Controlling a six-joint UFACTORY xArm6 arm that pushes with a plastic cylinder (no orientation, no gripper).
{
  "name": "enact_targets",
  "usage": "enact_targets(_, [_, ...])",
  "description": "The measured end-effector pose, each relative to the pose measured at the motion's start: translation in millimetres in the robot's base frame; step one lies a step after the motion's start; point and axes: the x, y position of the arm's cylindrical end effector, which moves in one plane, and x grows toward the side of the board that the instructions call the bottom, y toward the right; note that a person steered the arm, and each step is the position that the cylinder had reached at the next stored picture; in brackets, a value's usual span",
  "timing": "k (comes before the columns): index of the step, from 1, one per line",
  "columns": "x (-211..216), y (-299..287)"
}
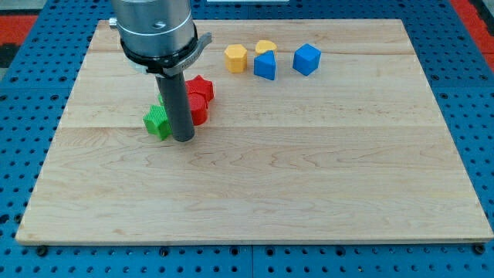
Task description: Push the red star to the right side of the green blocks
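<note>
My tip (183,139) rests on the wooden board (309,170) at the view's left. It stands just right of a green block (157,121) and just below a red block (198,110). A red star (201,87) lies above that red block, touching it. The rod hides part of the red pieces and whatever green lies behind it; a sliver of green (160,100) shows left of the rod. The star sits to the upper right of the visible green block.
Near the view's top are a yellow hexagonal block (236,57), a yellow block (266,47) partly behind a blue block (265,66), and a blue cube (306,59). The board lies on a blue pegboard surface.
</note>
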Motion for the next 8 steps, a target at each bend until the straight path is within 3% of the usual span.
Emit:
enact_targets(1, [0,0])
enact_targets(2, [16,41])
enact_targets(3, [9,126])
enact_targets(5, [3,127])
enact_targets(6, [-40,161])
enact_targets(8, [-139,88])
